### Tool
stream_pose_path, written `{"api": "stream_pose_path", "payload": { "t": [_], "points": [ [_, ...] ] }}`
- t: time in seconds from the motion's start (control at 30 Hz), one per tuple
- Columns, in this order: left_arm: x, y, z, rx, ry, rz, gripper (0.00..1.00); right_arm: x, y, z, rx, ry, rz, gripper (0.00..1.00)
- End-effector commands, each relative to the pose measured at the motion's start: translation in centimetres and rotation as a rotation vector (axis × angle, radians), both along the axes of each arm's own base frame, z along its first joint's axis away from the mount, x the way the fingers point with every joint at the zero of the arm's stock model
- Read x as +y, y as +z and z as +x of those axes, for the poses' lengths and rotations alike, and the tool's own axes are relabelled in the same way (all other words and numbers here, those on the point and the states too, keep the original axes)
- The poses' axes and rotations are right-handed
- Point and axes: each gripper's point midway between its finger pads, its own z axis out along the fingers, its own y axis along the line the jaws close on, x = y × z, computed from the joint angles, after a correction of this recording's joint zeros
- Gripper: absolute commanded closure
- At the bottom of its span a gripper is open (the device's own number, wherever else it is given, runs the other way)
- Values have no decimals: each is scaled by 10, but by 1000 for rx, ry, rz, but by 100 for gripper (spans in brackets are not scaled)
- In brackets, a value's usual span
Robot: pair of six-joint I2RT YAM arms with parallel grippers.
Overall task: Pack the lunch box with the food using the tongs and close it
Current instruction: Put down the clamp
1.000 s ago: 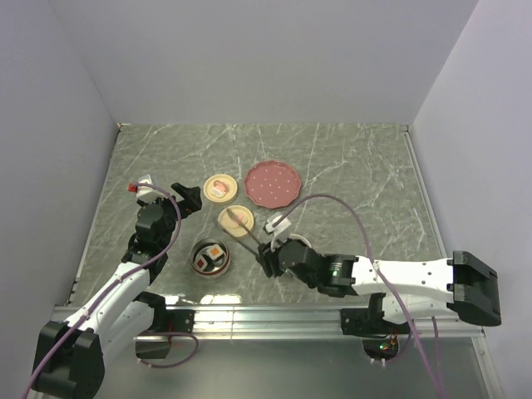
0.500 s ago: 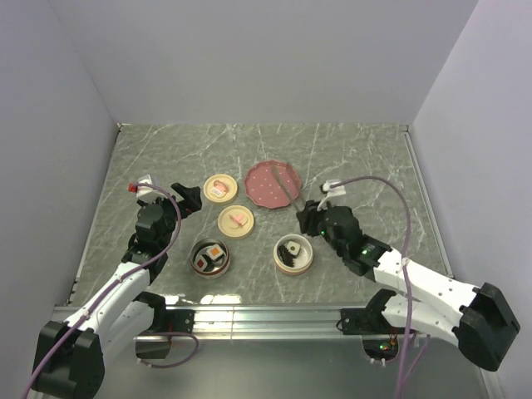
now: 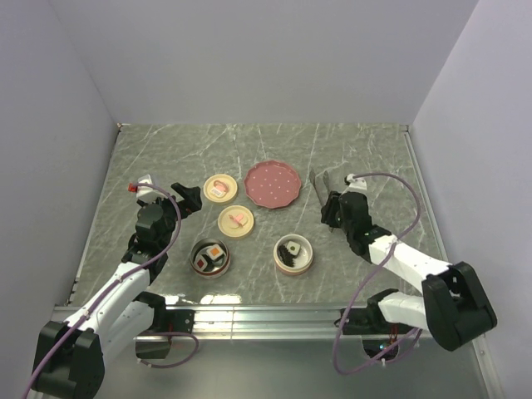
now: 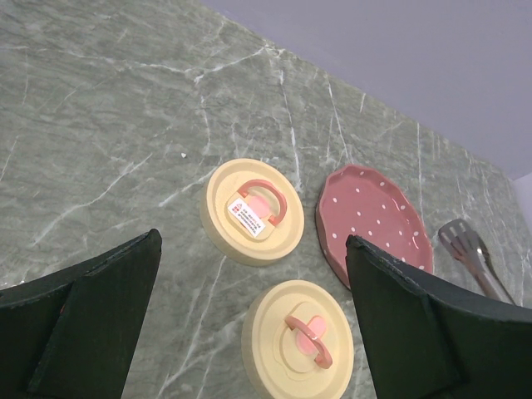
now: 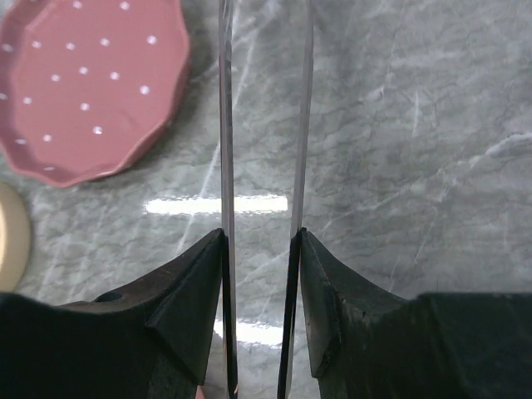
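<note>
Both halves of the round lunch box stand open near the front, the left bowl [image 3: 211,258] and the right bowl [image 3: 293,255]. Food sits in each: an orange-topped cube [image 3: 215,251] in the left one, a white-topped cube [image 3: 294,248] with dark pieces in the right one. My right gripper [image 3: 333,208] [image 5: 259,237] is shut on the tongs [image 3: 321,183] [image 5: 224,125], whose two slim arms stay apart and point away, right of the pink plate [image 3: 273,184]. My left gripper [image 3: 190,199] [image 4: 252,241] hangs open left of two cream lids [image 4: 253,212] [image 4: 303,345], holding nothing.
The pink dotted plate [image 4: 374,220] [image 5: 83,83] lies bare at the middle back. The lids [image 3: 219,188] [image 3: 236,220] lie left of it, pink handles up. The tongs' flat tips [image 4: 465,245] show past the plate. Walls close the table on three sides.
My right arm has swung from between the two bowls to the right, carrying the tongs, which now point backward beside the plate. The left arm has not moved.
</note>
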Motion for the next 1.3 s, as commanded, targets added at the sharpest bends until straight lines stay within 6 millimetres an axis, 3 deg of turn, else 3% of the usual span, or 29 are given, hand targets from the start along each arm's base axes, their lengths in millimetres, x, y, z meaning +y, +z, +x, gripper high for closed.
{"api": "stream_pose_path", "payload": {
  "t": [0.0,0.1,0.27,0.73,1.27],
  "points": [
    [-1,14,1,-56,-5,-24,1,0,21,25,-62,-51,34,53],
    [-1,14,1,-55,-5,-25,0,-6,5,31,-19,-91,9,53],
    [-1,13,1,-53,-5,-22,0,-11,-3,38,12,-121,-12,52],
    [-1,13,1,-55,-8,-24,0,-25,-19,51,120,-242,-87,51],
    [-1,14,0,-58,-8,-23,1,-23,-28,52,195,-268,-168,48]
  ]
}}
